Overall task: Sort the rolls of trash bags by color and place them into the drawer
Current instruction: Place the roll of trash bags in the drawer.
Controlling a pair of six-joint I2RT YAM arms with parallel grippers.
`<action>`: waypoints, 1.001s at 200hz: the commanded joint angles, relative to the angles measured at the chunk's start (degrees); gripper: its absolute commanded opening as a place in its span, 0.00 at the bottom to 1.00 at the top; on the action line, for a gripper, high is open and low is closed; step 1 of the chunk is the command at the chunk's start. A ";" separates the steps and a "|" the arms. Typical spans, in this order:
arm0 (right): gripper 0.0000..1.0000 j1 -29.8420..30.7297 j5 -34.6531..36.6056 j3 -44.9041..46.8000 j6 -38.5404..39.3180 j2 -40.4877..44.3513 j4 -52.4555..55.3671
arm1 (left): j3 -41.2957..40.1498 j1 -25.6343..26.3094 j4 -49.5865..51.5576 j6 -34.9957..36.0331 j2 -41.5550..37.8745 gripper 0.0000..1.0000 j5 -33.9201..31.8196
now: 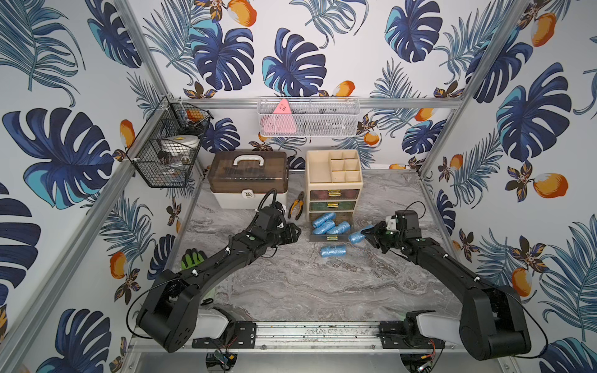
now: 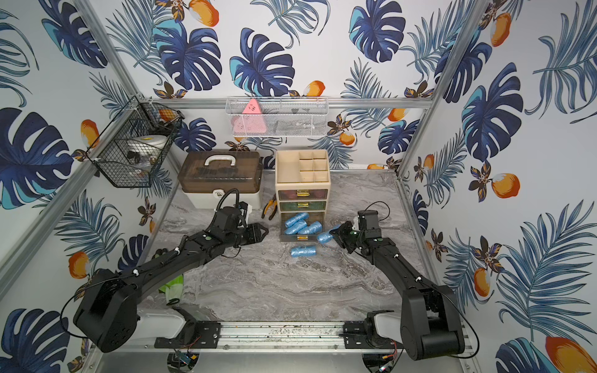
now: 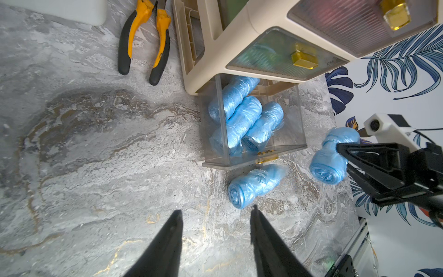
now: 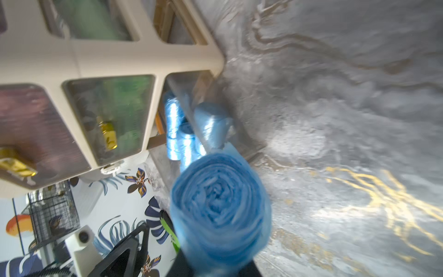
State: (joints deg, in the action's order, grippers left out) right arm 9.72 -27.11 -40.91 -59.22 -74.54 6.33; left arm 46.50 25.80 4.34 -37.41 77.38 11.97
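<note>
Just past right hand (image 1: 368,233) fingertips: open bottom drawer (image 1: 318,238), several blue rolls (image 1: 329,224) inside. We saw right hand clamped across middle of held roll (image 1: 356,237), clear of tabletop (image 1: 290,290), long axis crosswise to fingers, beside drawer's nearest corner. We judged short carry over drawer wall next. Left hand (image 3: 215,212) half open, empty; loose roll (image 1: 333,250) just ahead of it.

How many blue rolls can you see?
5 rolls: three in the open bottom drawer, one on the table before it, one in the right gripper; more may hide underneath.
</note>
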 commanded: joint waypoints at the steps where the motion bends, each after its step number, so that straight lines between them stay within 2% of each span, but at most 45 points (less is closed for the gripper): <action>1: 0.18 3.25 0.38 -3.25 -3.04 -2.97 -3.38 | 0.04 -0.11 -1.11 0.09 0.04 0.50 0.01; 34: 0.20 7.60 1.09 -8.35 -7.56 -12.04 -11.11 | -0.01 -0.09 -0.78 0.23 -0.12 0.50 0.03; 67: 0.24 9.19 2.07 -11.80 -11.08 -19.60 -16.19 | -0.31 -0.10 -0.65 0.27 -0.63 0.50 -0.19; 84: 0.29 9.29 2.16 -12.01 -12.79 -22.30 -18.59 | -0.35 -0.19 -0.65 0.39 -0.52 0.50 -0.19; 104: 0.39 9.31 1.90 -11.69 -14.31 -24.51 -20.85 | -0.51 -0.13 -1.01 0.19 -0.23 0.50 0.07; 119: 0.47 9.35 1.55 -11.73 -14.77 -25.42 -21.16 | -0.40 -0.10 -1.08 0.29 0.12 0.50 0.16; 151: 0.56 9.35 1.45 -11.17 -14.17 -24.71 -20.47 | 0.02 -0.12 0.01 1.09 -0.12 0.50 -0.59; 176: 0.59 9.31 1.23 -11.24 -13.05 -23.31 -18.80 | -0.01 0.37 0.61 2.01 -0.60 0.50 -0.96; 200: 0.59 9.27 1.01 -10.78 -12.14 -20.88 -17.62 | 0.58 3.04 1.63 4.25 -0.85 0.51 -2.31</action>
State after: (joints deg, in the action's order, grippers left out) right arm 18.98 -25.87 -51.92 -72.79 -97.51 -12.99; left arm 46.17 26.87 4.93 -36.25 76.95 10.68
